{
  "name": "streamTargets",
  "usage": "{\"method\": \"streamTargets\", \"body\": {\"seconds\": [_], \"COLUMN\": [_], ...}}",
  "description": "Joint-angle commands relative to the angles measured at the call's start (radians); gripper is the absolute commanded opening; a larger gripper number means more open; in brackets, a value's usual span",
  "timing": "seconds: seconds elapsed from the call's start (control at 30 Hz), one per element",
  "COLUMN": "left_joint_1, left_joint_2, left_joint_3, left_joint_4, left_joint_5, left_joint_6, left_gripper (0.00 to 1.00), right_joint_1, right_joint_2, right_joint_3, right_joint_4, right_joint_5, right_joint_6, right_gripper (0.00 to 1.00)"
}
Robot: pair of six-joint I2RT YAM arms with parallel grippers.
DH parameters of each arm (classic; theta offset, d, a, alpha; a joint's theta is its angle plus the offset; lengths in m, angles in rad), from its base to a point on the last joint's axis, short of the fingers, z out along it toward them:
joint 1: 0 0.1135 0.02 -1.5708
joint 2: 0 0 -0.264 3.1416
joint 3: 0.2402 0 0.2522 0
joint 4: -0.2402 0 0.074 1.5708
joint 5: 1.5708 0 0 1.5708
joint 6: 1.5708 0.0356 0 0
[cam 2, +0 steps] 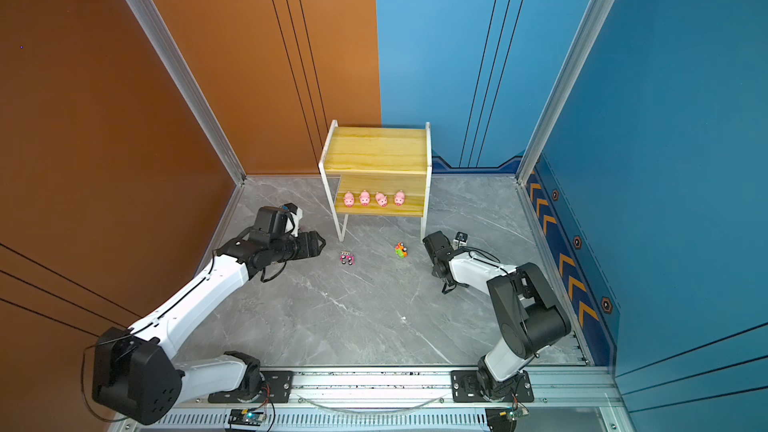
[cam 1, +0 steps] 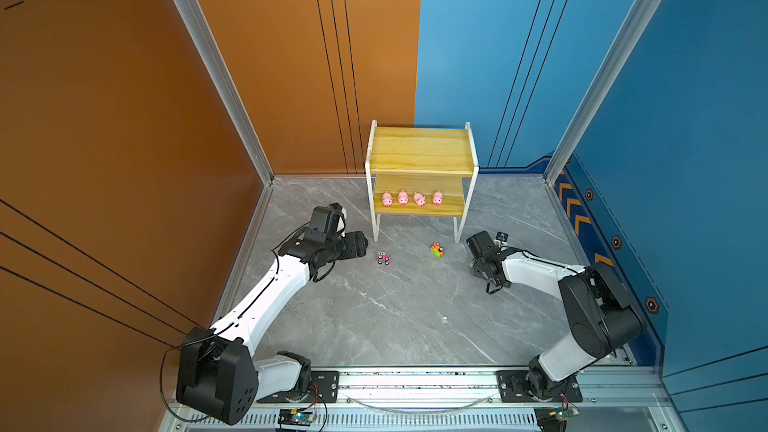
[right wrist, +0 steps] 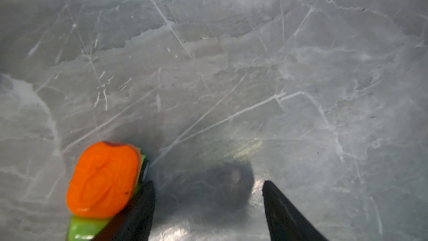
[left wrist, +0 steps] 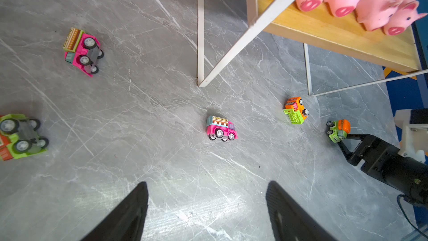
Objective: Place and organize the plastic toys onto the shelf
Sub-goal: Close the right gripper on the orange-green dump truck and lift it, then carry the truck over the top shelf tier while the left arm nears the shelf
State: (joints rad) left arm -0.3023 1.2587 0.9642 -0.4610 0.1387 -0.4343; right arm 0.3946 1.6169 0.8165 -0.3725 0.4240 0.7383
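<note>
Marbled tabletop (cam 1: 374, 317); pigs (cam 1: 419, 199) snout-forward (abreast)

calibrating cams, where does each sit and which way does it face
Top views: high over the arm bases, looking down and back at the shelf; both arms show.
Left wrist: low, facing the floor toward a pink car; open left gripper shows.
Right wrist: close over the floor; open right gripper beside an orange-topped car.
Shared: both wrist views show that car.

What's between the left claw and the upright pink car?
Only bare floor separates left claw and upright pink car, per the left wrist view.
</note>
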Motion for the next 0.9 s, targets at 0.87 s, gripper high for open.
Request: {"method": "streamTargets", "body": {"seconds": [0.87], "left_joint_1": [-0.031], "left_joint_2": [-0.005], "left_joint_3": [-0.009], "left_joint_4": [0.005], "left_joint_5": [0.003], "left_joint_6": [0.019], "left_gripper": [0.81], "right_joint_1": [0.166], "right_joint_2": [-0.088], "right_joint_3": [-0.063], "right_joint_4": [0.19], "right_joint_5": [0.069], "right_joint_6": [0.147], "right_gripper": [0.68]}}
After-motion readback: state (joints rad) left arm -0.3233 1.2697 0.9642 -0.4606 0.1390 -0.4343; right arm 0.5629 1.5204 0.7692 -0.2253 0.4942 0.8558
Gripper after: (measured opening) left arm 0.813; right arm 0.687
